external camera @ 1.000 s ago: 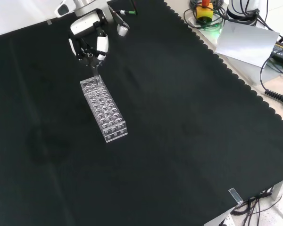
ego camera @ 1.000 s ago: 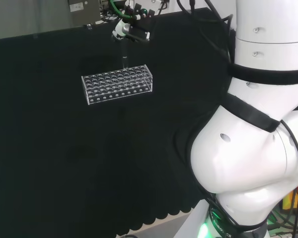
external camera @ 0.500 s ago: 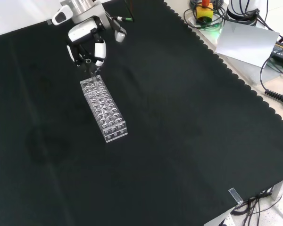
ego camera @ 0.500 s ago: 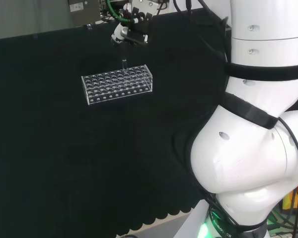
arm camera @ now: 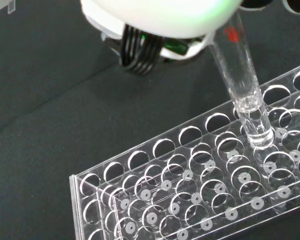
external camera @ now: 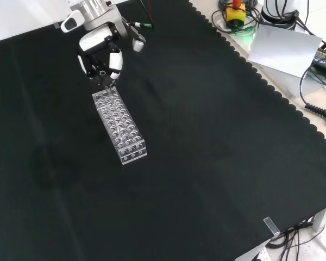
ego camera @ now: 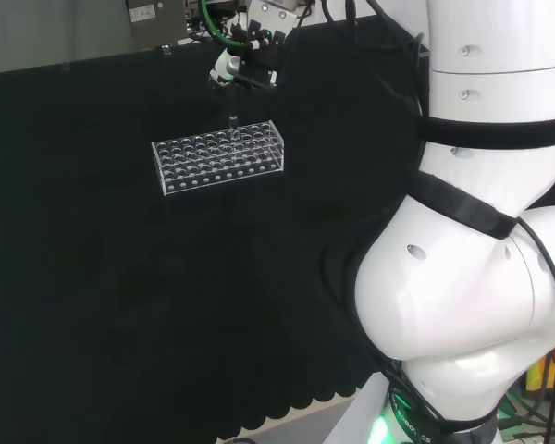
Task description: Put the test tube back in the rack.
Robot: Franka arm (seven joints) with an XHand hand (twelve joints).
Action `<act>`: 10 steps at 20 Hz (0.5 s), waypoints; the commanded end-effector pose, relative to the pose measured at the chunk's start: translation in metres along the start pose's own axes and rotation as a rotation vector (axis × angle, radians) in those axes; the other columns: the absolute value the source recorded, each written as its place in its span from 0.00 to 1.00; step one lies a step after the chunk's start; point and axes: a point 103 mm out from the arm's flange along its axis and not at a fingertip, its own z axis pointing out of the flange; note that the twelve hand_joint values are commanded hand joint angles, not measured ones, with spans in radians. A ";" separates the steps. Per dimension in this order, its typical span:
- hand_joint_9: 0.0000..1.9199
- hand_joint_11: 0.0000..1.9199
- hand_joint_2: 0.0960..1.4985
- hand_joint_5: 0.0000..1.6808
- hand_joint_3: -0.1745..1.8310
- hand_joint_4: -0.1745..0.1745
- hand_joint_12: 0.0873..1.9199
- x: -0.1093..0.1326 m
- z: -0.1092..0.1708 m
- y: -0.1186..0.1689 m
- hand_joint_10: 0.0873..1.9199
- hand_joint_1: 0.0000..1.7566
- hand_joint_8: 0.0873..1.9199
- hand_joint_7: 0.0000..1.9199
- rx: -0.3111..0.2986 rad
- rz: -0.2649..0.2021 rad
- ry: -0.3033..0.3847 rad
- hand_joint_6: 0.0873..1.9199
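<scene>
1. A black and white robot hand (external camera: 100,51) hangs over the far end of a clear plastic test tube rack (external camera: 119,126) on a table draped in black cloth (external camera: 206,152); in the front view the robot hand comes in from the top left.

2. Its fingers (external camera: 115,58) are curled down round the top of a clear glass test tube (arm camera: 242,82), which they pinch and hold nearly upright above the rack.

3. In the wrist view the tube's rounded bottom sits right at the rack's top plate, at one of the round holes near the rack's long edge; whether it has entered the hole cannot be told. A little clear liquid shows in the lower part of the tube, and a small red mark shows near its top.

4. In the head view the clear test tube (ego camera: 231,122) stands as a thin vertical line between the robot hand (ego camera: 243,67) and the back row of the rack (ego camera: 219,157), towards the rack's right end.

5. The rack lies flat on the cloth, its rows of round holes open to view.

6. The arm's large white links (ego camera: 481,231) stand at the right of the head view.
</scene>
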 end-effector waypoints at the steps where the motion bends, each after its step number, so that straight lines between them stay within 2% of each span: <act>1: 0.91 0.67 0.37 0.85 0.41 0.00 0.45 -0.003 0.004 0.000 0.09 0.70 0.13 0.95 -0.002 0.002 0.012 0.15; 10: 0.91 0.67 0.37 0.85 0.41 0.00 0.45 -0.004 0.004 0.003 0.09 0.70 0.13 0.95 -0.002 0.010 0.016 0.15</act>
